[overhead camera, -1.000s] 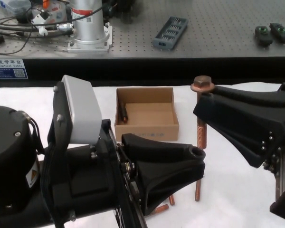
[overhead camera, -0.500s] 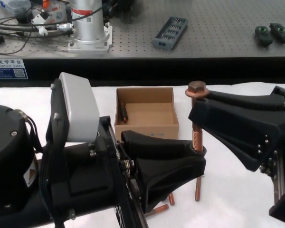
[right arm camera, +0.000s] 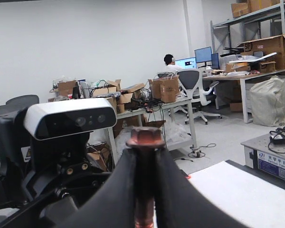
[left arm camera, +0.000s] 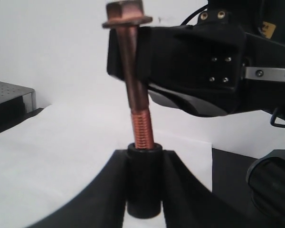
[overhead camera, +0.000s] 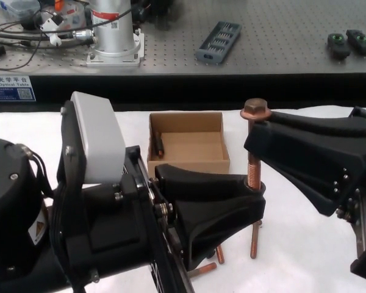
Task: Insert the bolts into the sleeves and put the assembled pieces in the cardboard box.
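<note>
since a second before, the right gripper [overhead camera: 260,135] had shifted the bolt [left arm camera: 135,90] slightly to the left. its threaded end had gone into the top of the sleeve [left arm camera: 144,183], where earlier it had hung just beside the open mouth.

from the left side of the bench the left arm stretched over the white cloth [overhead camera: 305,244]. the left gripper [overhead camera: 254,196] had its fingers clamped on the black sleeve, which it held upright above the cloth. behind that arm the cardboard box [overhead camera: 189,166] stood open, with one dark-and-copper piece [overhead camera: 159,145] lying along its left wall. loose copper bolts [overhead camera: 254,240] lay on the cloth under and near the held sleeve.

the bolt stood upright with its hex head on top. the right gripper, coming in from the right, had its fingers closed tight on the smooth shank just below the head, and the threads below them ran down into the sleeve.
</note>
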Controlling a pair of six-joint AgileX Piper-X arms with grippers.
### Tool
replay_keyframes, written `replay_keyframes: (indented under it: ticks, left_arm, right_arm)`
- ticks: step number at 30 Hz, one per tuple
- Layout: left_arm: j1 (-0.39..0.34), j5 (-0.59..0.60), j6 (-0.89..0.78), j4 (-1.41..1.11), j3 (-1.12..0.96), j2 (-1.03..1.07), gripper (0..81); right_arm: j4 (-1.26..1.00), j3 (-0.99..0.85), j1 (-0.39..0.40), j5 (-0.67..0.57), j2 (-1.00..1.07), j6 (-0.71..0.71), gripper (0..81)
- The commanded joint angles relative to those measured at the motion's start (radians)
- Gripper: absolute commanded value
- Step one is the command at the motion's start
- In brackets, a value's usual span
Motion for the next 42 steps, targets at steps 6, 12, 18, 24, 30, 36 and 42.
replay_keyframes:
  ticks: [6,12,18,24,30,36,42]
  left_arm:
    - [0.001,-0.050,-0.004,-0.133,-0.014,-0.009,0.6]
    - [0.001,-0.050,-0.004,-0.142,-0.014,-0.009,0.6]
    - [0.001,-0.050,-0.004,-0.149,-0.014,-0.009,0.6]
    - [0.001,-0.050,-0.004,-0.149,-0.014,-0.009,0.6]
    - [0.001,-0.050,-0.004,-0.161,-0.014,-0.009,0.6]
    - [0.001,-0.050,-0.004,-0.223,-0.014,-0.010,0.6]
    - [0.001,-0.050,-0.004,-0.223,-0.014,-0.010,0.6]
  right_arm:
    - [0.123,0.000,0.002,-0.084,0.003,0.010,3.5]
    - [0.133,0.000,0.000,-0.087,0.003,0.010,16.0]
    - [0.161,0.000,-0.001,-0.059,0.003,0.007,27.4]
    - [0.161,0.000,-0.007,-0.016,-0.009,-0.037,27.4]
    - [0.244,0.000,-0.054,0.014,-0.067,-0.062,27.4]
    - [0.310,0.000,-0.119,0.038,-0.141,-0.104,27.9]
    - [0.310,0.000,-0.141,0.036,-0.157,-0.104,27.9]
